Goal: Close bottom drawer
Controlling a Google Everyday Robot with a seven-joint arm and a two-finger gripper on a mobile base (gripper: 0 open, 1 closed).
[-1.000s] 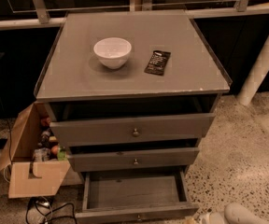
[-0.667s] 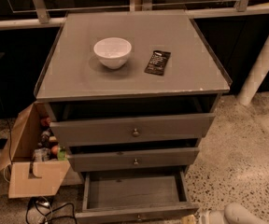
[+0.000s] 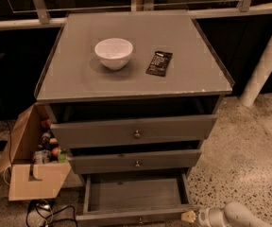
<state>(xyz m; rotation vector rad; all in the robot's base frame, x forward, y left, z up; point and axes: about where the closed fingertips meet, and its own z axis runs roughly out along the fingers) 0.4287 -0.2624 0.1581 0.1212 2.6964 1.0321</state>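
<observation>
A grey cabinet stands on a speckled floor [image 3: 240, 160]. Its flat top is the tabletop [image 3: 79, 79]. A white bowl [image 3: 114, 52] sits on it, a bit left of the middle and nearer the front edge than the back edge. A flat black thing [image 3: 159, 63] lies just to the right of the bowl, not touching it.

Under the front edge of the tabletop are three drawers. The top drawer [image 3: 133, 131] is out a little, and you can see a dark gap above it. The middle drawer [image 3: 136, 162] is out a little too. The bottom drawer [image 3: 136, 195] is pulled far out, past the other two, and nothing shows inside it. Its small knob [image 3: 140, 219] is at the very bottom of the view.

The pincer [image 3: 191, 216] is low down, under the front right corner of the tabletop. It is right at the right end of the bottom drawer's front. The white arm [image 3: 228, 215] comes in from the right. I cannot tell if the pincer is clenched or released.

A cardboard box [image 3: 32, 181] with small things in it stands by the left side of the cabinet. Black cables [image 3: 44, 212] lie on the floor in front of the box.
</observation>
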